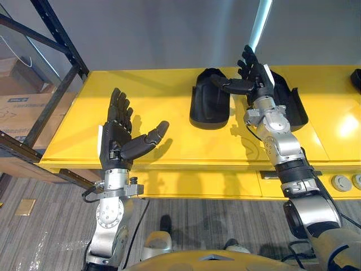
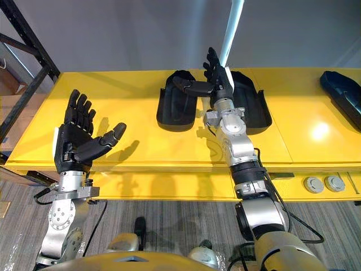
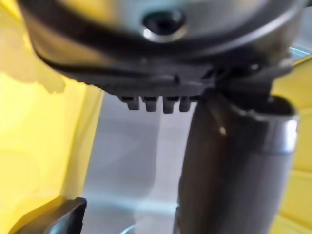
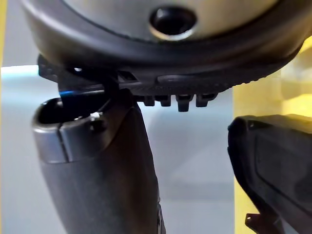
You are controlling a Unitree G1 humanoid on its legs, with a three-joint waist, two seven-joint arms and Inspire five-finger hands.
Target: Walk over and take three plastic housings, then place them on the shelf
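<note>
A plastic housing (image 2: pixel 176 107) and a second housing (image 2: pixel 256 110) are lying on the bench (image 2: pixel 141 152), the right hand (image 2: pixel 217 83) reaching between them, fingers straight, gripping nothing. The right eye view is showing a third housing (image 2: pixel 343 93) far right. The left hand (image 2: pixel 70 141) is hovering wide open.

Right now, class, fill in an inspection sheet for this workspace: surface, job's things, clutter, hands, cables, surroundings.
surface: yellow tabletop, flat and glossy.
job's things: three black housings lying on it: left housing, middle housing, third housing at the far right.
clutter: round grey discs below the front edge, right.
hands: left hand open, raised over the tabletop's left part, holding nothing; right hand open between the left and middle housings, thumb towards the left one, contact unclear.
cables: black ones along both arms.
surroundings: dark metal rack and cardboard boxes at left; grey wall behind.
</note>
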